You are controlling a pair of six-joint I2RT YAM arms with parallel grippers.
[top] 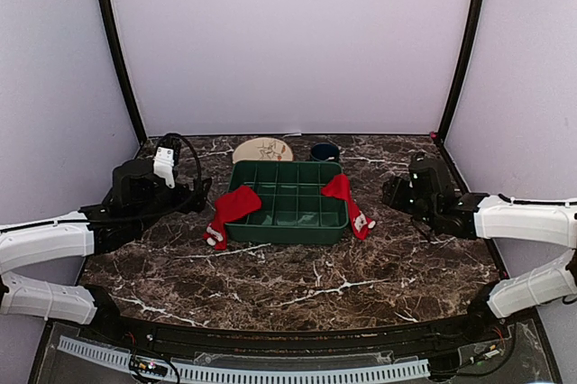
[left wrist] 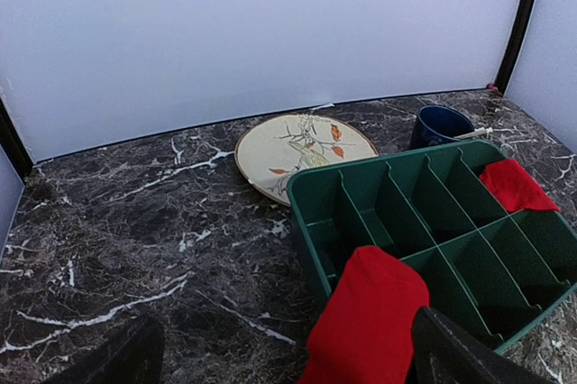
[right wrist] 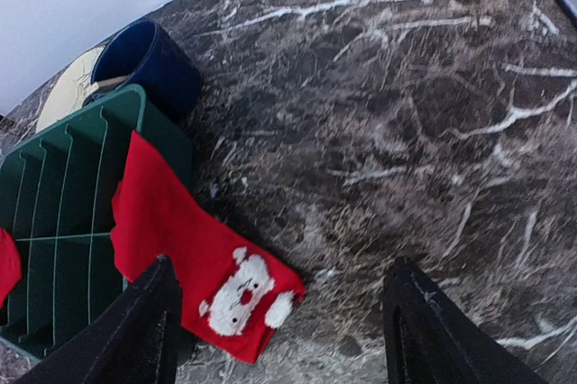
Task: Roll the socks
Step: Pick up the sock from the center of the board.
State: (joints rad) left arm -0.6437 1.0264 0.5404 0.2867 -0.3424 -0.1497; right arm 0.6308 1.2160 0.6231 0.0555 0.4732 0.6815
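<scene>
While the left pincer [top: 200, 193] and right pincer [top: 389, 193] gape empty, both socks [top: 234, 206] drape the tray [top: 284, 233] rim; pulling may drag it.

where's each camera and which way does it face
Top: above and behind the robot, looking down at the table; left arm, right arm, left hand, right hand show.
Left wrist: on left arm, facing the back wall over left sock, tray, plate; its fingers at bottom.
Right wrist: on right arm, tilted down at right sock; its fingers at bottom.
Shared: both wrist views show tray, cup.
</scene>
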